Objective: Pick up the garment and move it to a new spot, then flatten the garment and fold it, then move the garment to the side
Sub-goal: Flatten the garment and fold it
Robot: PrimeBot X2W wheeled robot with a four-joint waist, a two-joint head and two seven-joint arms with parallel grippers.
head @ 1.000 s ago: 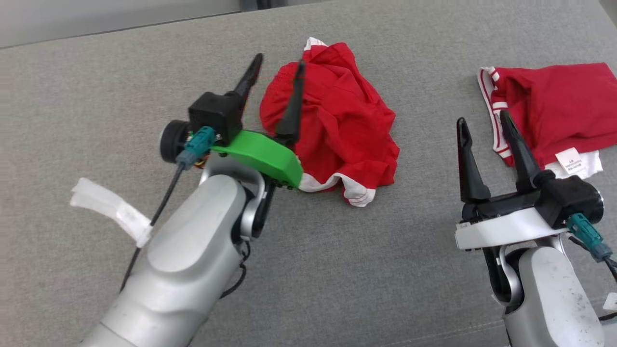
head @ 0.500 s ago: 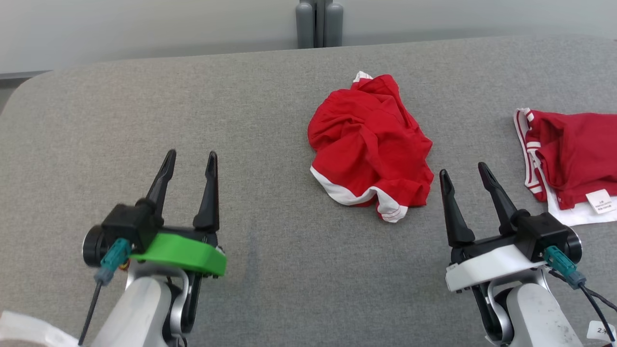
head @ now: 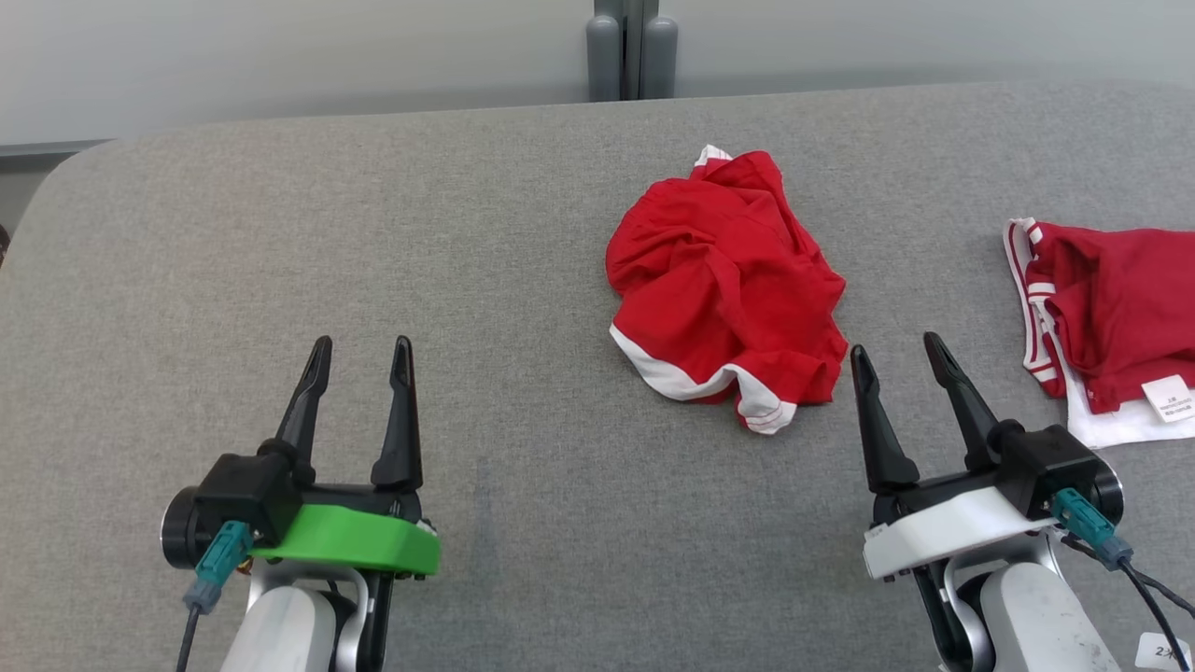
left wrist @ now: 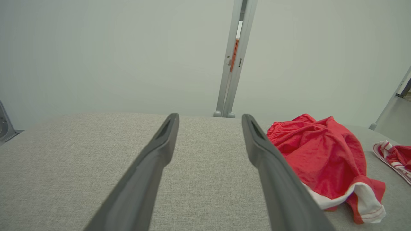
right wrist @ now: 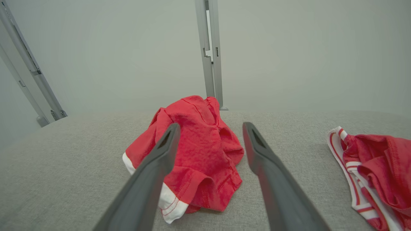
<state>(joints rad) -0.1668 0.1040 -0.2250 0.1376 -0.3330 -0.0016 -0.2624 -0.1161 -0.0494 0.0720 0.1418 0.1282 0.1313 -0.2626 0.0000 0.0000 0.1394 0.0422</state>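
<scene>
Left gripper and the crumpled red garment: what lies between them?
The head view shows bare grey fabric surface between the open left gripper and the crumpled red, white-trimmed garment.

Garment (head: pixel 724 285) crumpled red cloth; table (head: pixel 373 280) rough grey woven fabric.

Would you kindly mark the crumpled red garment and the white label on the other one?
Crumpled red fabric garment (head: pixel 724 280): head view, its middle folds.
White rectangular cloth label (head: pixel 1170 399): head view, its centre.
</scene>
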